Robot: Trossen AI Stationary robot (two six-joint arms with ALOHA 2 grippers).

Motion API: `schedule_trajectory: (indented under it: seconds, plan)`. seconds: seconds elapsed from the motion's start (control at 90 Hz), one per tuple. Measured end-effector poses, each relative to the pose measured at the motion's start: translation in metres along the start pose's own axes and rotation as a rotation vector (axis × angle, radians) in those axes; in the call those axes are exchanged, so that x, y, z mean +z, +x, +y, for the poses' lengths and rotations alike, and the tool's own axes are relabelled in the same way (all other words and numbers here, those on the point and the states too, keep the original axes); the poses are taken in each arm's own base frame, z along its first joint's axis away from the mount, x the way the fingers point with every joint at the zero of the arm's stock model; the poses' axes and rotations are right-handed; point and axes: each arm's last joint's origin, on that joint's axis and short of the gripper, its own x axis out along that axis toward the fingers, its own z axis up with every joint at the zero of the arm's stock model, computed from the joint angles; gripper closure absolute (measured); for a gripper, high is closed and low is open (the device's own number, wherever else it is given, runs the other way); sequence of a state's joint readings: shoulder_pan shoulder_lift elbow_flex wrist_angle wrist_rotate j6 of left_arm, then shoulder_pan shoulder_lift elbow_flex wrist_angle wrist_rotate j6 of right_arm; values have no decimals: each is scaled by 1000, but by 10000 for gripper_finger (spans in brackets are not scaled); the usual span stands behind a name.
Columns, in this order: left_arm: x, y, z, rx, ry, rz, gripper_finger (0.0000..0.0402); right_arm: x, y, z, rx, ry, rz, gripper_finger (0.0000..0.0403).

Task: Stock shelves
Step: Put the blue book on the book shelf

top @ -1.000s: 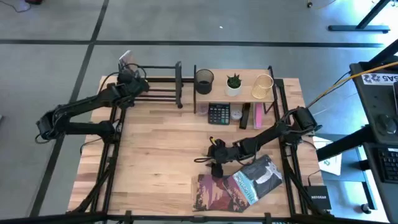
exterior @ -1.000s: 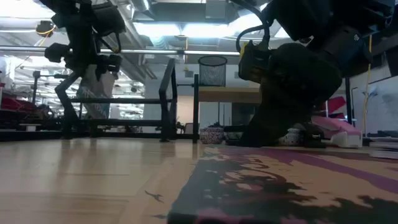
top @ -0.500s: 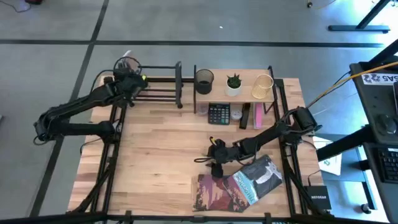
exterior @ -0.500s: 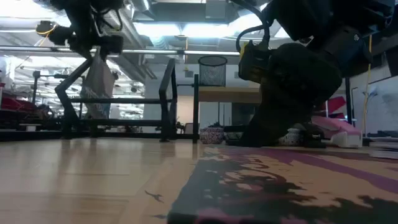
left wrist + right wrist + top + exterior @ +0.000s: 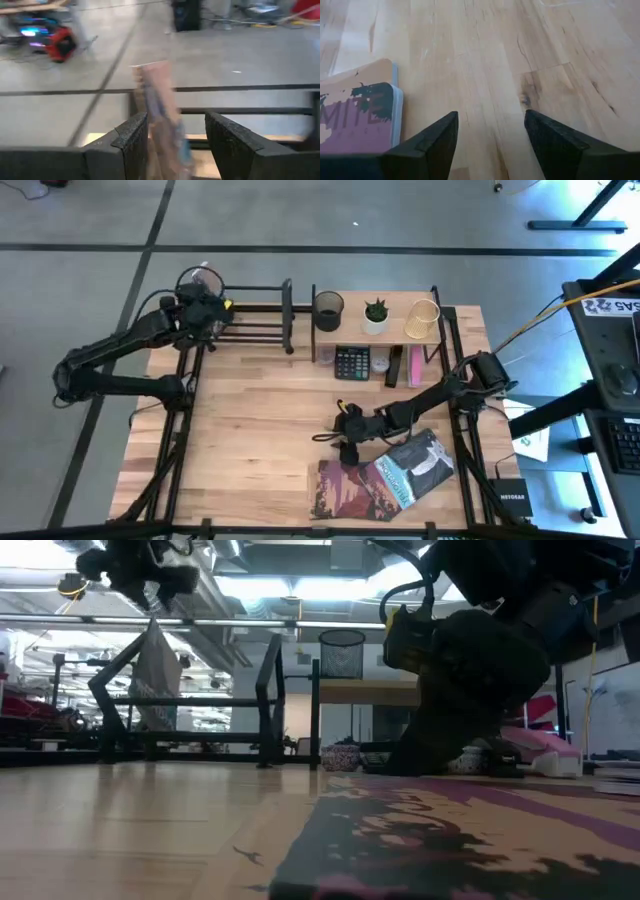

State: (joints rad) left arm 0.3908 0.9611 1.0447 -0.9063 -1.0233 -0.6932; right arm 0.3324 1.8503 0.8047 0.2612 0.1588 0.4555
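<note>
Black rack (image 5: 250,315): book (image 5: 162,120) leaning inside, just under left gripper (image 5: 174,145).
Left gripper: fingers apart, book between, not clamped.
Right gripper (image 5: 490,142): spread, beside magazines (image 5: 380,475).
Board shelf (image 5: 380,330): cup (image 5: 328,310), plant (image 5: 376,314), basket (image 5: 423,319) on top.

The left gripper (image 5: 203,305) has slid toward the frame's upper left in the high view, still over the left end of the black book rack (image 5: 250,320). In the low view it has climbed to the top edge, leaving the thin book (image 5: 156,675) leaning in the rack, its fingers (image 5: 131,145) now spread either side.
</note>
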Motion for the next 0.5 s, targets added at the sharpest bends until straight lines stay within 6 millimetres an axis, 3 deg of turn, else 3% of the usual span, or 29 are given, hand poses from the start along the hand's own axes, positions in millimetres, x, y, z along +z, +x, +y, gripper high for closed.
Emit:
schedule_trajectory:
  seconds: [0.233,0.5]
  plan:
    - [-49,-49,-29,-328,56,198,243,8,-25,37,124,-273,-133,185]
    - [-120,-129,-79,-643,80,264,273,8,-60,50,204,-395,-60,185]
